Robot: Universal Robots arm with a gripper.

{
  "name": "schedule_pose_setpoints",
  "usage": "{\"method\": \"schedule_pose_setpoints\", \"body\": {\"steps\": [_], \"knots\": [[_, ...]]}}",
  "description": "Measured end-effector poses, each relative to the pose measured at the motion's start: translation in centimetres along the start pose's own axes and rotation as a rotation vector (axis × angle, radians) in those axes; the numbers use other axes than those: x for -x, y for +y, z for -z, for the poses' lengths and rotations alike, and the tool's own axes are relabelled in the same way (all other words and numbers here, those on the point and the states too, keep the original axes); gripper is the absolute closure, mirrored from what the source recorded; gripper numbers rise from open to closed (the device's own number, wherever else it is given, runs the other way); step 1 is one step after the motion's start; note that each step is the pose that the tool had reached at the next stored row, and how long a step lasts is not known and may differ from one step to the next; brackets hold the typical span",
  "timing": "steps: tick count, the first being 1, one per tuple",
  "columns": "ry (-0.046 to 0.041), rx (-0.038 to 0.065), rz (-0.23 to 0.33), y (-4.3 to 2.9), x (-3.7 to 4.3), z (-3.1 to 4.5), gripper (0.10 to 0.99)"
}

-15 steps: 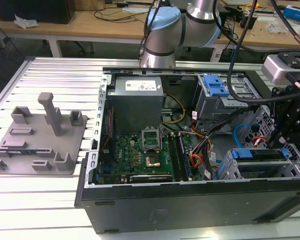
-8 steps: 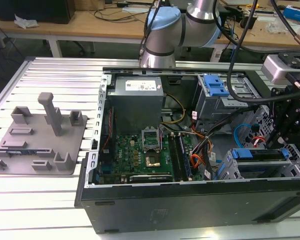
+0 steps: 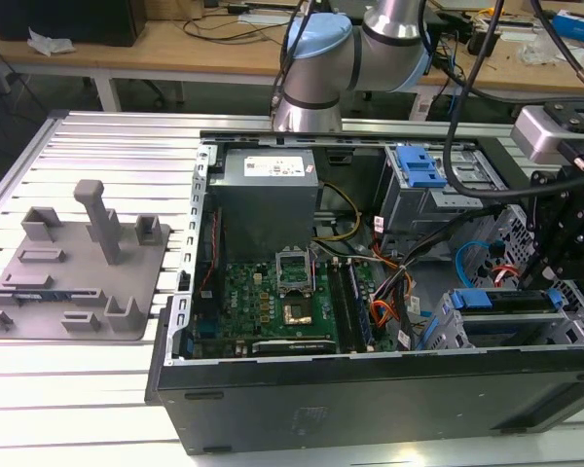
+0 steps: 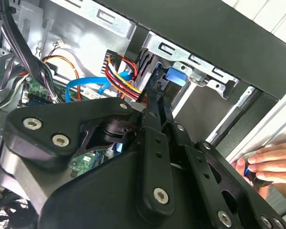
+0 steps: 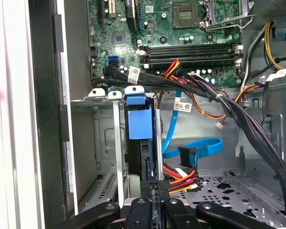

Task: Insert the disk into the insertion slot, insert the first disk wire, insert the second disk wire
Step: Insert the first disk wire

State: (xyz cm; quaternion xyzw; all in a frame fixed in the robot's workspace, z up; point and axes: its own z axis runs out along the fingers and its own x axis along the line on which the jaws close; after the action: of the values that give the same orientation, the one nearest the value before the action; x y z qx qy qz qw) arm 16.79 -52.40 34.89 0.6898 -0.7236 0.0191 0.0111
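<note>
Disk (image 5: 139, 121) sits edge-on in the insertion slot (image 5: 118, 152), near end of the PC case (image 3: 370, 409) on the exterior view's right, w/ gripper (image 5: 156, 188) pressed almost together at its edge; we judge a skewed push could jam it or snag the pwr wires (image 5: 181, 175) beside.

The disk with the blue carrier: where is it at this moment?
In the first wrist view the disk sits in the grey drive cage, between the cage's metal wall and the blue cable.
</note>
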Motion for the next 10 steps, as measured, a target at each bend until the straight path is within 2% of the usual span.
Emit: {"method": "schedule_pose_setpoints", "body": {"steps": [10], "knots": [[0.0002, 0.001, -0.012, 0.04, 0.0, -0.07, 0.922]]}}
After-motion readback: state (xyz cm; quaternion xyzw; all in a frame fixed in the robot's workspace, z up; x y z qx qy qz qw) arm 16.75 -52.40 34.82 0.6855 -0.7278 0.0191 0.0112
